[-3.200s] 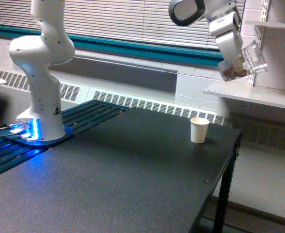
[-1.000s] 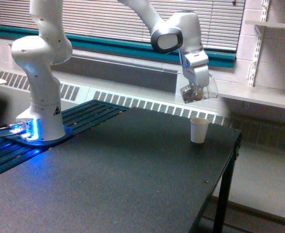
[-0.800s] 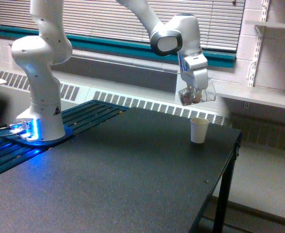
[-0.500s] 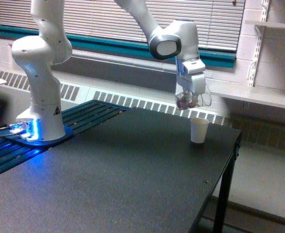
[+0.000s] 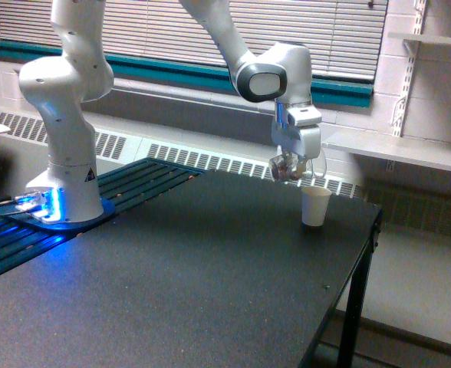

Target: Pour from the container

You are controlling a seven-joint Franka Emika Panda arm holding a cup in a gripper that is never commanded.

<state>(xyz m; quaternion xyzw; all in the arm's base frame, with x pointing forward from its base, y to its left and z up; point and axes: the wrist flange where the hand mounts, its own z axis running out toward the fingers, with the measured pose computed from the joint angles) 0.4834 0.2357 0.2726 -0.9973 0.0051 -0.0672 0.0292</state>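
Observation:
My gripper (image 5: 293, 163) is shut on the container (image 5: 290, 168), a small clear plastic cup with brownish bits showing through its wall. It hangs in the air, tilted, just above and to the exterior view's left of a white paper cup (image 5: 315, 205). The paper cup stands upright on the black table (image 5: 172, 276) near its far right corner. The container's mouth points toward the paper cup. I cannot see anything falling from it.
The arm's white base (image 5: 64, 192) stands at the exterior view's left on a dark slatted platform with a blue light. A white shelf (image 5: 409, 153) runs along the wall behind the paper cup. The table's right edge (image 5: 356, 284) drops off close to the cup.
The gripper with the container came down and leftward from high at the right, near the shelf, to just above the paper cup. The paper cup has not moved.

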